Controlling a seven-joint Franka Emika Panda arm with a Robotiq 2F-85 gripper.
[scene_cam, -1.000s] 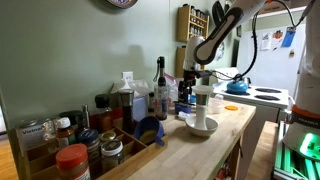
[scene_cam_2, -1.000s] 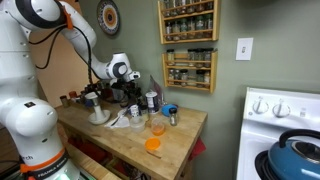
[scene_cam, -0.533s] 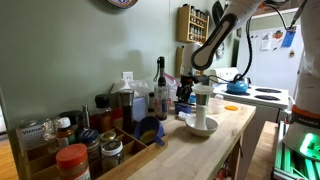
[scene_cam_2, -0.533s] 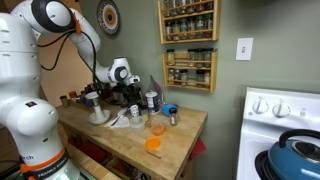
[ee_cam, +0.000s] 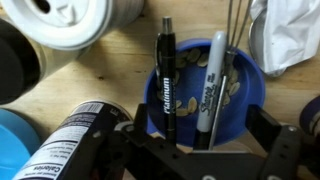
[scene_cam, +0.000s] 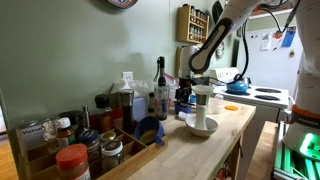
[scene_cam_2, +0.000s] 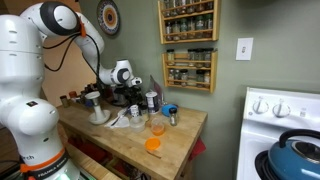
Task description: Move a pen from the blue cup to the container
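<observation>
The wooden worktop (scene_cam: pixel 228 132) carries the white container (scene_cam: pixel 203 108), with the blue cup (ee_cam: pixel 248 108) just beside it. The hand (ee_cam: pixel 200 150) hangs directly above the cup, fingers spread apart and clamping nothing. A black pen (ee_cam: pixel 165 85) and a grey Sharpie marker (ee_cam: pixel 216 80) stand inside the cup.

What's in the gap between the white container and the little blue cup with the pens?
Nothing. In the wrist view, only bare wooden countertop shows between the white container and the blue cup.
</observation>
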